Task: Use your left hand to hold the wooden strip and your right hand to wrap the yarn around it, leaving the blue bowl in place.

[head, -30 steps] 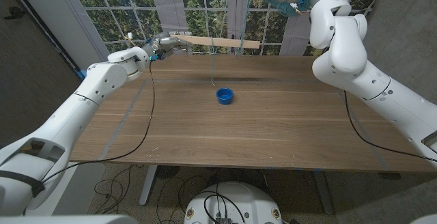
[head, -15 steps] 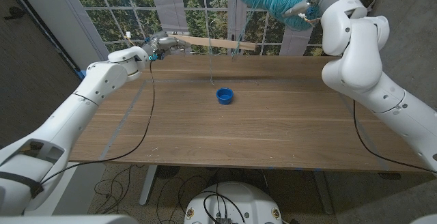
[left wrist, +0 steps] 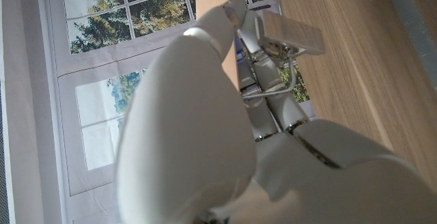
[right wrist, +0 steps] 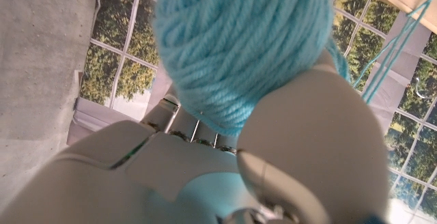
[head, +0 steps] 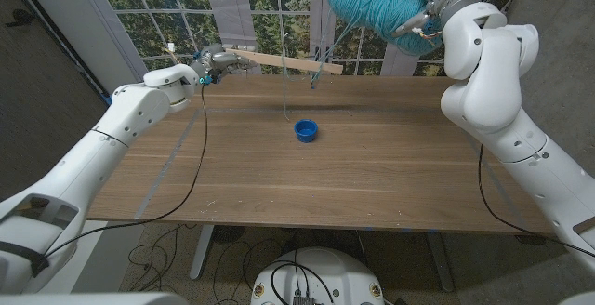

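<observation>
Wooden strip (head: 284, 60) is up off the table at the far edge, reaching out level from my left hand (head: 212, 62), whose fingers are closed around its near end. Strands of teal yarn hang from the strip's free end and rise to the yarn ball (head: 374, 5). I've got that ball gripped in my right hand (head: 429, 9), raised high at the far right, fingers curled around it. Blue bowl (head: 306, 130) sits on the wooden table (head: 372, 175), near the middle, well below the strip.
</observation>
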